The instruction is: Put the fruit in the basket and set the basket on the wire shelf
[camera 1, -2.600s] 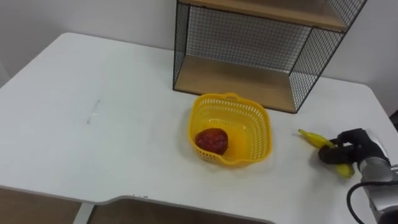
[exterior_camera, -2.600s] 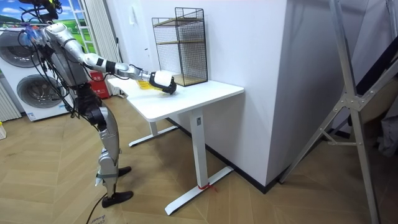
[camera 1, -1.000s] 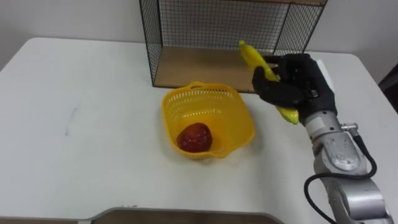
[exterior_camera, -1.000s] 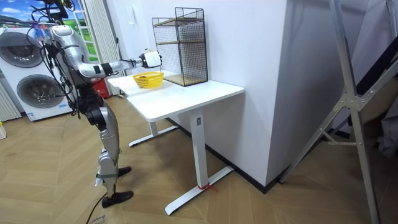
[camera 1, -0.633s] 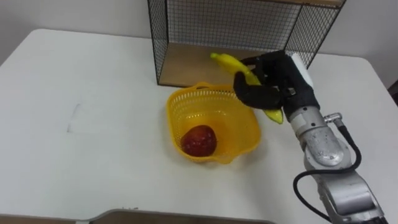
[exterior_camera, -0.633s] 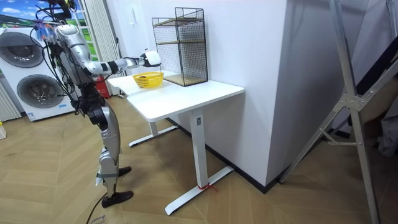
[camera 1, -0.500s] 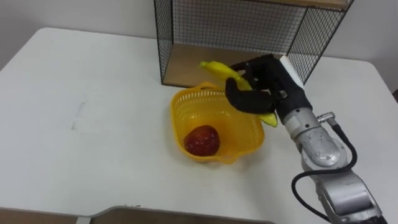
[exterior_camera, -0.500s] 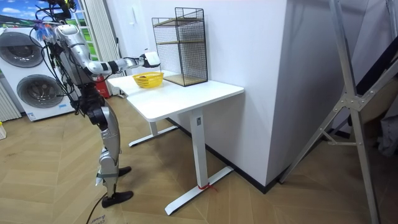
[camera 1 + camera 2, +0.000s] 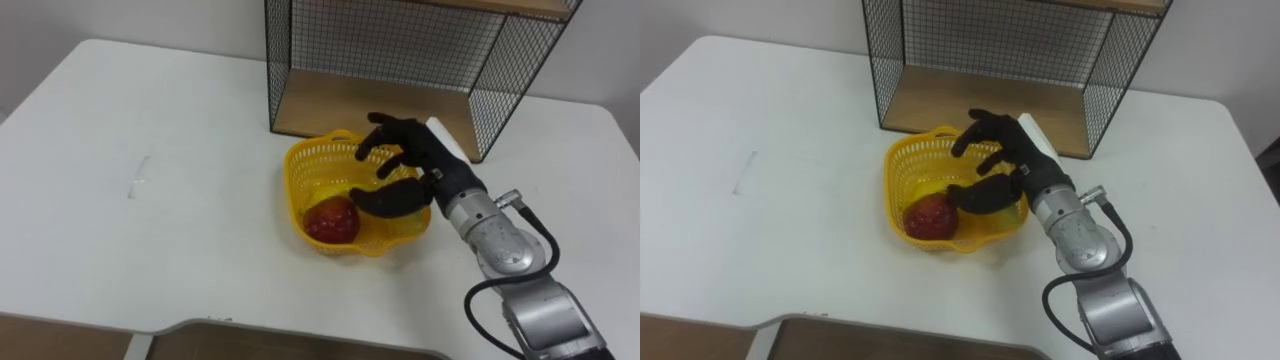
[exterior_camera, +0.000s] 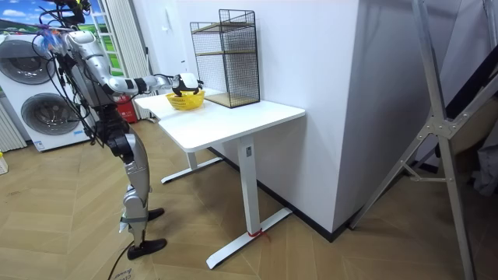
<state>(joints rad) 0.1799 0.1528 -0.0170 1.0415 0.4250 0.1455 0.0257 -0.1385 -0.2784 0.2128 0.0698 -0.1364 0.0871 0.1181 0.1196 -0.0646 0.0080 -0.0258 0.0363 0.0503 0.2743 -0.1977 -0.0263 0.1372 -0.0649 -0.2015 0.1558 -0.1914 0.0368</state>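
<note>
- Left eye view: the right hand [image 9: 405, 165] hovers over the yellow basket [image 9: 310, 160], fingers spread wide and thumb stretched out below them, gripping nothing. A red fruit [image 9: 332, 219] lies in the basket's near left part. The basket stands on the white table [image 9: 150, 120], just in front of the wire shelf [image 9: 400, 60].
- Room view: the robot stands at the table's long side, right arm stretched out over the basket.
- Right eye view: a paler yellow strip [image 9: 1012, 213] shows beneath the thumb inside the basket; whether it is a banana I cannot tell.
</note>
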